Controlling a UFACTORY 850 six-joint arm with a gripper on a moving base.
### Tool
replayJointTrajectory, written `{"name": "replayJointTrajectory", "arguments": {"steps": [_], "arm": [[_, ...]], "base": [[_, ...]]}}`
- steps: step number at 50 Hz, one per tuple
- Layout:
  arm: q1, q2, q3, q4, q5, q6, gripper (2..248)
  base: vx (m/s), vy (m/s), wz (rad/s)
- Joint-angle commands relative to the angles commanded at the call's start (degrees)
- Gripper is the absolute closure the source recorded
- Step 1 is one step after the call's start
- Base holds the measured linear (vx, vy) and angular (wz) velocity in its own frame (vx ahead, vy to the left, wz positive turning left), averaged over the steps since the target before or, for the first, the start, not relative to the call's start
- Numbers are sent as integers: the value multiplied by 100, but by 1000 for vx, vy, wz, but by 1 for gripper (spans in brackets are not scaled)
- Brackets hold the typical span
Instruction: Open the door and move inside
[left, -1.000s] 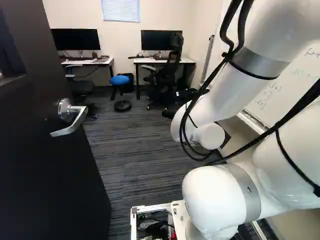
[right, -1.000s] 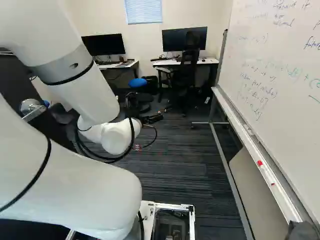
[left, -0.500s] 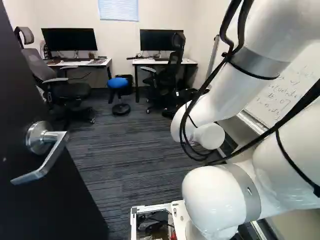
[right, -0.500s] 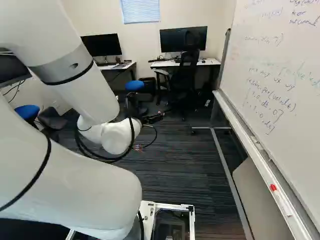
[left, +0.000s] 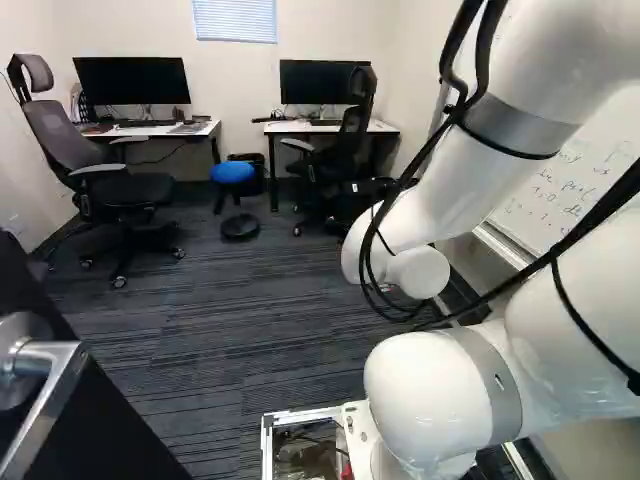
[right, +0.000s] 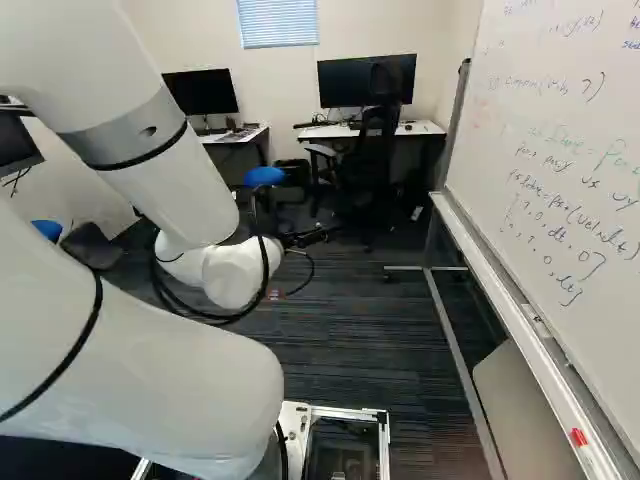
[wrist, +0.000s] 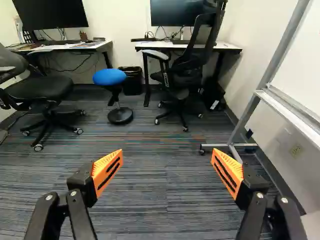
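Right, the door (left: 75, 435) stands open at the lower left of the left base view, its lever handle (left: 50, 385) close by and angled across it, and I'm looking past its slanting free edge into the room. My gripper (right: 305, 238) has its jaws spread wide, orange pads (wrist: 107, 172) well apart with just striped carpet (wrist: 167, 195) showing between them, so it's pinching nothing.

On the other side I've got the whiteboard (right: 560, 160), and its tray (right: 520, 340) runs as a long edge down the right of the right base view. Its stand's foot (wrist: 230, 146) reaches over the carpet ahead of one finger, so that's an obstacle low down. Across the room there's a grey chair (wrist: 40, 92) on casters by one desk (wrist: 72, 46), then a blue stool (wrist: 110, 77), a black bin (wrist: 131, 82), and a black chair (wrist: 185, 77) pulled up at the other desk (wrist: 232, 47).

My widest lane is the carpet between the grey chair and the whiteboard stand; it narrows towards the stool and the black chair.
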Motion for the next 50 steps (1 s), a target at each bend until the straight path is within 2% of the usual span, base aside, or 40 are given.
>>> {"name": "replayJointTrajectory", "arguments": {"steps": [19, 50], "arm": [[0, 0, 0, 0, 0, 0, 3], [0, 0, 0, 0, 0, 0, 3]], "base": [[159, -3, -9], [1, 0, 0]]}}
